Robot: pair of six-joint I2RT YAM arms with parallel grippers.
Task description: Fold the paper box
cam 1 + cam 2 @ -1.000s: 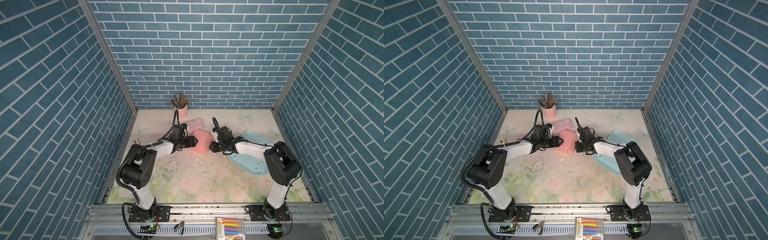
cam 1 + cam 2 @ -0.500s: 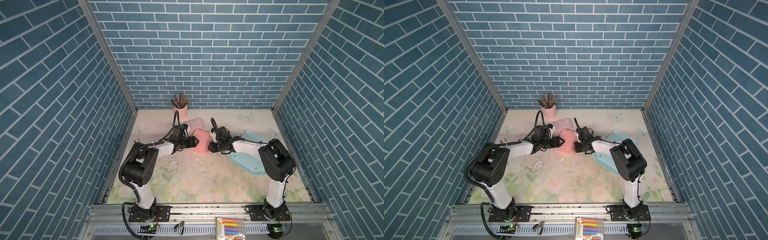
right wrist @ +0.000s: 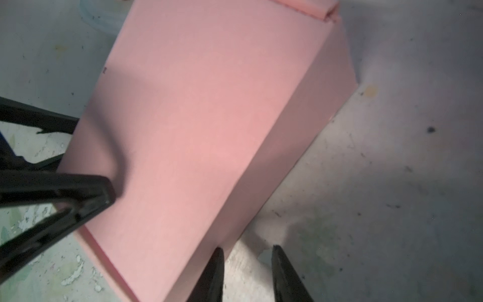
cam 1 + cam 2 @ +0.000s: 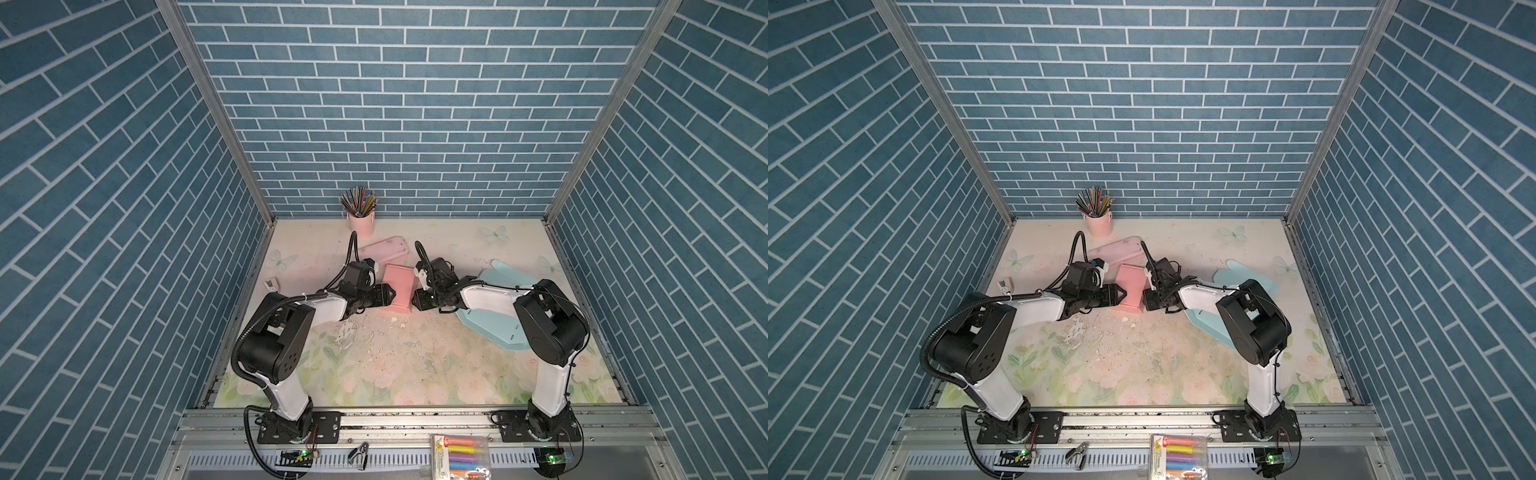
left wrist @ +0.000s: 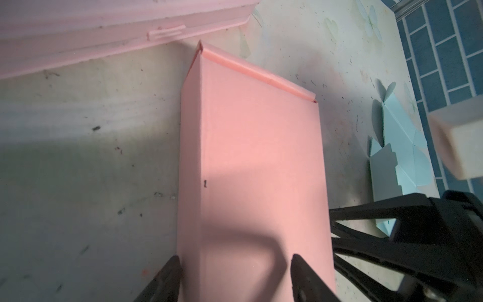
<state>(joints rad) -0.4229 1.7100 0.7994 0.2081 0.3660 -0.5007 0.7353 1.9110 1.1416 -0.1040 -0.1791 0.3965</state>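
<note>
The pink paper box lies mid-table between my grippers. My left gripper has its jaws apart astride one top edge, and my right gripper is narrowly apart and empty beside the opposite wall. If the left squeezes before the right braces, I judge the thin card could crease or the box skid.

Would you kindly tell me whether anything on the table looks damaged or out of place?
Yes: the floral table mat is worn, with white flaked patches and loose chips just in front of the pink paper box. Nothing looks spilled or toppled.
</note>
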